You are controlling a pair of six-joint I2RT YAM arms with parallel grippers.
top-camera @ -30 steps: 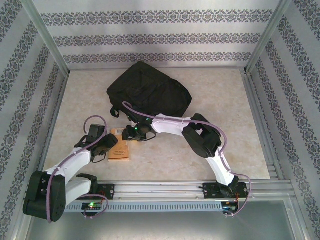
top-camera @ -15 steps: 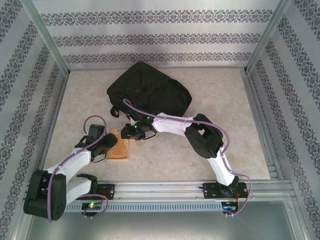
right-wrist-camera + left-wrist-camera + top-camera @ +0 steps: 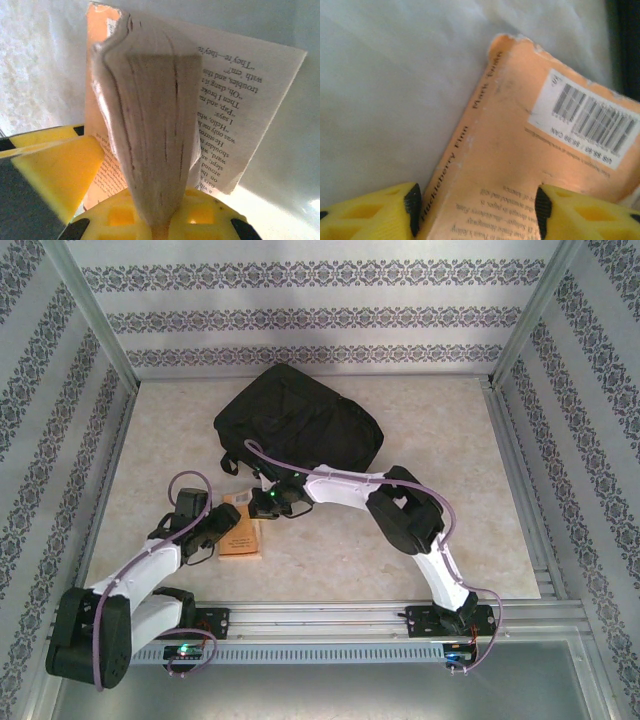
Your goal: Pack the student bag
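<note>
- Step in hand, as I judge it, is lifting the paperback (image 3: 240, 540) off the counter (image 3: 440, 440), lower left of centre in the top view. The left jaws stand wide astride its spine edge.
- The right jaws, just above, are clamped on its pages.
- The student bag (image 3: 300, 422) lies upper centre, just beyond the right jaws. The next move calls for finding its opening — I cannot tell where.

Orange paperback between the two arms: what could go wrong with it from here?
The right fingers are shut on the worn orange paperback book by its fanned pages, one leaf splayed loose; lifting could crease or tear paper. The left fingers stand open astride its spine edge, so the book might swing or drop. The floppy black fabric backpack shows no gaping opening, so insertion may snag.
</note>
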